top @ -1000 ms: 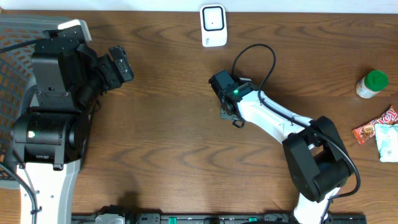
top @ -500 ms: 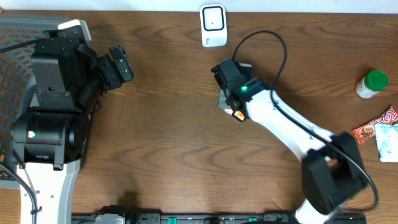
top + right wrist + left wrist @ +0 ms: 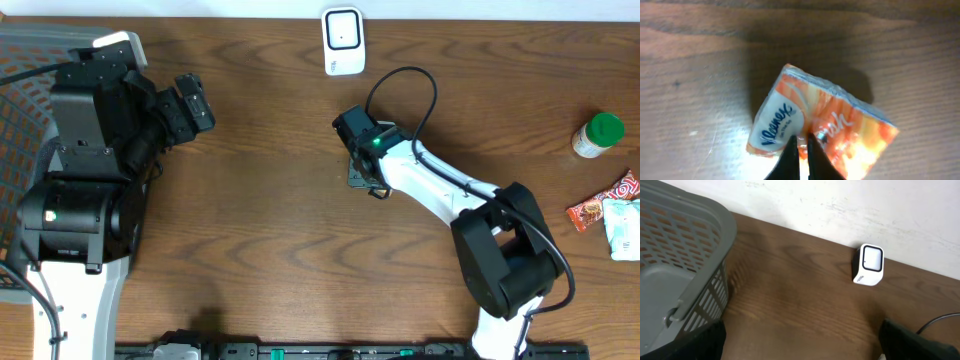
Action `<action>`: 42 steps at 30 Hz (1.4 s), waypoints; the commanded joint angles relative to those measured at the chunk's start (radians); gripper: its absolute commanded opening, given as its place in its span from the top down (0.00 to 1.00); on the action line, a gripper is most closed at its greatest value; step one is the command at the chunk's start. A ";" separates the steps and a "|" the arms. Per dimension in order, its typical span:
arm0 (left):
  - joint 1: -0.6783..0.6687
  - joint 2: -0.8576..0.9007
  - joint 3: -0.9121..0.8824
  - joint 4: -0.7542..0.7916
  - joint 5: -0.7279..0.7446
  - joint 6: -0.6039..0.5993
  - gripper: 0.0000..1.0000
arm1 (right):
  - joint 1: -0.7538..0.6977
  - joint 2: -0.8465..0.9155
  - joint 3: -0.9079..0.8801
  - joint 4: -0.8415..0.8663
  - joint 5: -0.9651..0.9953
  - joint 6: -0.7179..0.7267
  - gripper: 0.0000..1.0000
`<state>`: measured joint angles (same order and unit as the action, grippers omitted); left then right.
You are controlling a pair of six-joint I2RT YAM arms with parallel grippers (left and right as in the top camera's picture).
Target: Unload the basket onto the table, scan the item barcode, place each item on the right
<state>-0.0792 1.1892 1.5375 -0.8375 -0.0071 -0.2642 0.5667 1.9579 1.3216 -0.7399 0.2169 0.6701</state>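
Observation:
An orange and white Kleenex tissue packet (image 3: 815, 125) hangs tilted just over the wooden table, casting a shadow behind it. My right gripper (image 3: 803, 142) is shut on the middle of its wrapper, the two dark fingers almost touching. From overhead the right gripper (image 3: 362, 160) covers most of the packet (image 3: 357, 181). The white barcode scanner (image 3: 342, 40) stands at the table's far edge, a short way beyond it, and also shows in the left wrist view as the scanner (image 3: 870, 265). My left gripper (image 3: 195, 100) is at the far left, open and empty (image 3: 805, 347).
A grey mesh basket (image 3: 675, 270) stands at the left edge beside the left arm. At the right edge sit a green-capped bottle (image 3: 598, 135), a red snack packet (image 3: 600, 205) and a pale packet (image 3: 622, 228). A black cable (image 3: 405, 90) loops off the right wrist.
Half a second ago the right arm stretched farther out and to the right; it has drawn back to about where it was a second ago, still holding the packet. The left arm has not moved.

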 commanded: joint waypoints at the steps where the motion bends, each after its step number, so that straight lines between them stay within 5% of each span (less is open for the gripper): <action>1: 0.005 0.000 0.011 0.000 -0.013 0.009 0.02 | -0.003 -0.103 0.014 -0.017 -0.026 -0.013 0.73; 6: 0.005 0.000 0.011 0.000 -0.013 0.009 0.02 | -0.004 -0.210 0.014 -0.061 -0.039 0.084 0.22; 11: 0.005 0.000 0.011 0.000 -0.013 0.009 0.02 | -0.005 -0.241 0.012 -0.089 0.019 0.335 0.01; 20: 0.005 0.000 0.011 0.000 -0.013 0.009 0.02 | -0.006 -0.140 0.010 -0.115 0.096 0.695 0.01; 42: 0.005 0.000 0.011 0.000 -0.012 0.009 0.02 | -0.012 0.041 0.010 0.026 0.078 0.585 0.01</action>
<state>-0.0792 1.1892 1.5375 -0.8375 -0.0071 -0.2642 0.5636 1.9831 1.3266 -0.6998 0.2802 1.2816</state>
